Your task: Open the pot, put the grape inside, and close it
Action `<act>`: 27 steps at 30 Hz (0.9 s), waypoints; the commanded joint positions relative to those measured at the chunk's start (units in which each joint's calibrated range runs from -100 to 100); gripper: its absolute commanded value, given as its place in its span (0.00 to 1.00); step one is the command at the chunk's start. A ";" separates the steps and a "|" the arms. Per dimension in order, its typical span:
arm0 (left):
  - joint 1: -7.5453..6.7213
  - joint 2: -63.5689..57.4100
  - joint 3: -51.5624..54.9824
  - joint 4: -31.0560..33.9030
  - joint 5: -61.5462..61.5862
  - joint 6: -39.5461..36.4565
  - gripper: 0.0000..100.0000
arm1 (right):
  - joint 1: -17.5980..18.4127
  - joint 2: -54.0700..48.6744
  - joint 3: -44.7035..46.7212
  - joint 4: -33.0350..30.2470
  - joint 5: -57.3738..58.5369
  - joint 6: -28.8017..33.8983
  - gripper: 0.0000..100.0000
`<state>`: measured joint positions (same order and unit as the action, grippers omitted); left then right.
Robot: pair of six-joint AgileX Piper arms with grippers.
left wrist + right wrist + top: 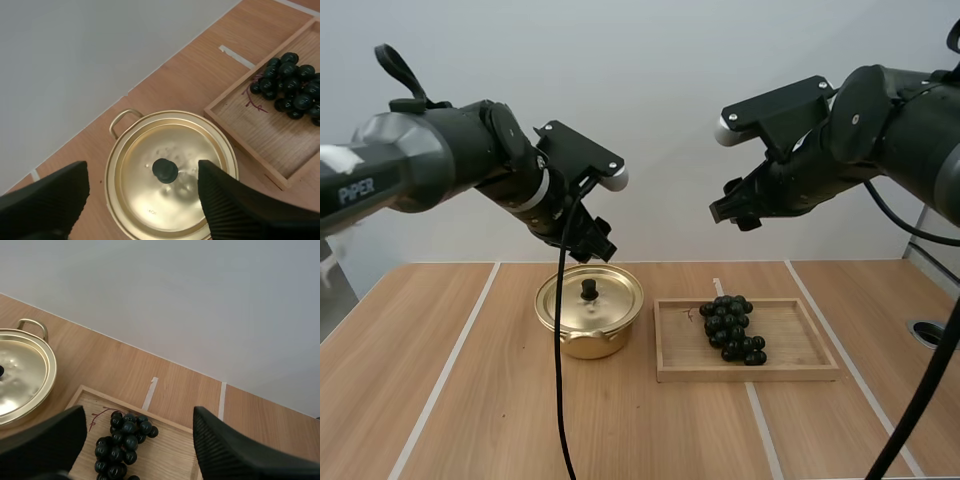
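Both pairs of fingers (230,210) stand spread with nothing between them: my left gripper (141,172) hangs over the lidded pot (588,346), my right gripper (138,415) above the grapes (733,328) lying in the wooden tray (790,372) just beside it. The thin metal lid (145,200) looks light and slick, so its black knob (165,170) is the sure hold. The bunch is likely soft and floppy; pinch it gently near the stem (251,96).

Two dark, glossy robot arms
The left arm (430,160) bears white "PiPER" lettering on its rounded grey-black shell; the right arm (895,125) looks alike; the jaws are black, ribbed inside.
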<state>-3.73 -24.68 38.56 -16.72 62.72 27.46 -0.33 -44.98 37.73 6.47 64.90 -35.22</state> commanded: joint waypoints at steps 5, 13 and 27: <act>-0.50 8.24 -2.03 -0.93 0.66 -2.24 1.00 | -0.15 -0.29 -0.66 -0.27 0.41 -0.16 1.00; -0.50 16.49 -4.85 -0.93 0.81 -3.36 1.00 | -0.15 -0.29 -0.66 -0.27 0.58 -0.18 1.00; -0.50 25.43 -9.30 3.06 6.84 -7.85 1.00 | -0.15 -0.29 -0.66 -0.27 1.10 -0.18 1.00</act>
<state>-3.97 0.03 29.98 -15.06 68.97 21.02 -0.33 -44.98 37.73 6.47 66.00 -35.22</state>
